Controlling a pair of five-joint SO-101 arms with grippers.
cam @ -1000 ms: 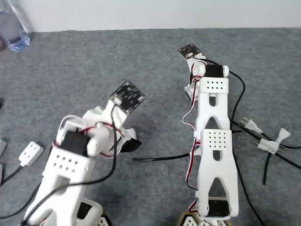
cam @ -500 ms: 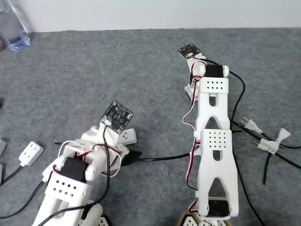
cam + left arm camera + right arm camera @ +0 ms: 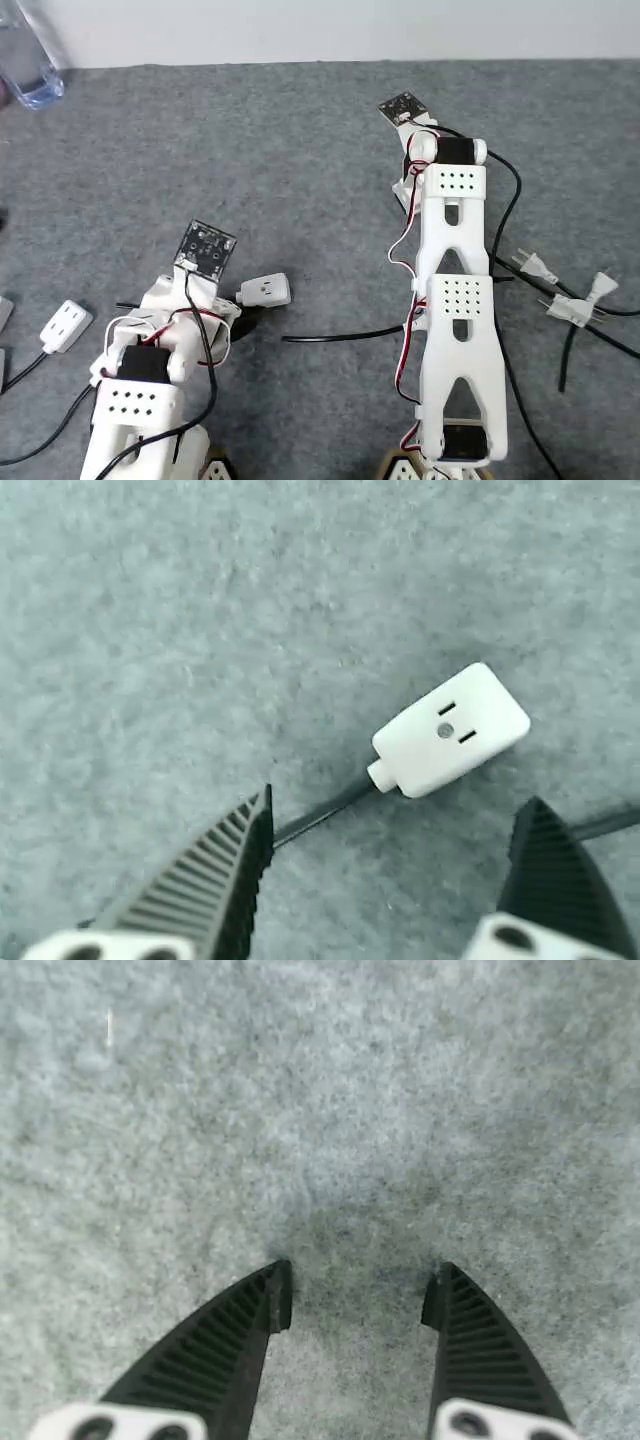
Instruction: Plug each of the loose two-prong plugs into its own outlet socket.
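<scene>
I see left gripper [image 3: 398, 815] spread wide, pinching nothing. White outlet socket [image 3: 265, 291] lies left of centre in high view, just beyond its open jaws, not touching. Long axis runs across frame, cord end toward gripper, slots up. Left arm [image 3: 140, 400] far nearer than right arm [image 3: 455, 300]. Right gripper [image 3: 360, 1290] also spread, empty, over grey carpet [image 3: 320, 1080]. Loose plugs [image 3: 540, 267] at right edge, beside right arm; I judge those come next.

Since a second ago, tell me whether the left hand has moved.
Yes. The left hand has pulled back toward its own base, away from the motionless right arm, uncovering the white socket on the carpet.
</scene>
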